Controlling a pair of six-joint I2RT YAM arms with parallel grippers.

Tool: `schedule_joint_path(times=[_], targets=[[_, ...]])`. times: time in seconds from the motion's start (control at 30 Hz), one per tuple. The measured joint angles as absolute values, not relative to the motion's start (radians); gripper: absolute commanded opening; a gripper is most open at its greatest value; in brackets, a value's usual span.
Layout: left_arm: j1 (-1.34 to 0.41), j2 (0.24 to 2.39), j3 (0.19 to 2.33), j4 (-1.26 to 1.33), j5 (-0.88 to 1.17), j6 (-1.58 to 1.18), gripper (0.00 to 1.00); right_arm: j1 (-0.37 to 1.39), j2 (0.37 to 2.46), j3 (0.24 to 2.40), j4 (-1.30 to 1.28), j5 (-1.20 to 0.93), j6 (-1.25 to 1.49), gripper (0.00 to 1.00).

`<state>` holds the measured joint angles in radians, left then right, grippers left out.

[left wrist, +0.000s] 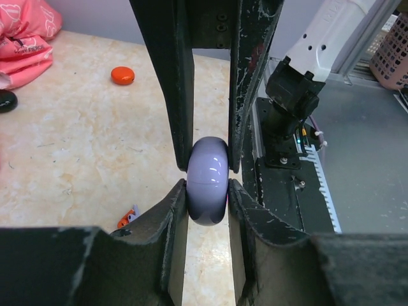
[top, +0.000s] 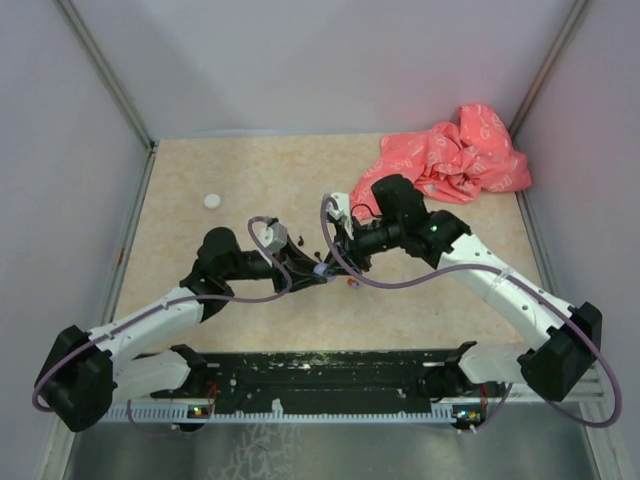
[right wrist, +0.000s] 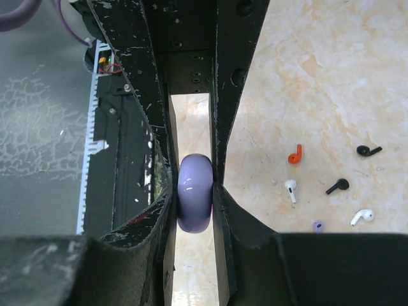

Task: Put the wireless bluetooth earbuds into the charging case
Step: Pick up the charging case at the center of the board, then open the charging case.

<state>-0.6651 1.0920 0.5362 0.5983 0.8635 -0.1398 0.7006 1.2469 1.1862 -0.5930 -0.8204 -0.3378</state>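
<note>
We count one lilac charging case (left wrist: pixel 207 185), pinched by both the left claw (left wrist: pixel 207 197) and the right claw (right wrist: pixel 194 204), each closed narrow on it. Both arms bend inward, meeting head-on at mid-surface (top: pixel 200 170). Only the right wrist view shows six loose earbuds (right wrist: pixel 291 190) lying there: two black, two white, one red, one purple. Only the left wrist view shows one orange disc (left wrist: pixel 122 75).

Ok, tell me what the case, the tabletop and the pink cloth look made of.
The case looks like hard plastic, glossy lilac, with sharp light glints. The tabletop is a beige marble pattern, probably laminate, mostly matte, with printed veins. The pink cloth is soft printed fabric, lying in crumpled folds.
</note>
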Motion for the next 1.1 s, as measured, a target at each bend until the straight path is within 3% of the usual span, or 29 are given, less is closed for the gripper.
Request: schedule_joint_path(times=[0.27, 0.4, 0.5, 0.57, 0.83, 1.1], targets=[[-0.661, 1.105, 0.551, 0.556, 0.896, -0.139, 0.32, 0.729, 1.294, 1.253, -0.687, -0.775, -0.385, 0.01], [-0.660, 1.106, 0.551, 0.541, 0.901, -0.138, 0.24, 0.738, 1.303, 1.266, -0.714, -0.764, -0.402, 0.01], [-0.660, 1.105, 0.551, 0.537, 0.903, -0.134, 0.12, 0.740, 1.306, 1.275, -0.732, -0.759, -0.409, 0.02], [-0.660, 1.105, 0.551, 0.538, 0.904, -0.133, 0.01, 0.743, 1.311, 1.286, -0.744, -0.755, -0.412, 0.08], [-0.660, 1.097, 0.550, 0.537, 0.900, -0.115, 0.01, 0.744, 1.316, 1.291, -0.743, -0.739, -0.397, 0.40], [-0.660, 1.039, 0.496, 0.578, 0.862, -0.116, 0.01, 0.745, 1.301, 1.275, -0.704, -0.700, -0.363, 0.44]])
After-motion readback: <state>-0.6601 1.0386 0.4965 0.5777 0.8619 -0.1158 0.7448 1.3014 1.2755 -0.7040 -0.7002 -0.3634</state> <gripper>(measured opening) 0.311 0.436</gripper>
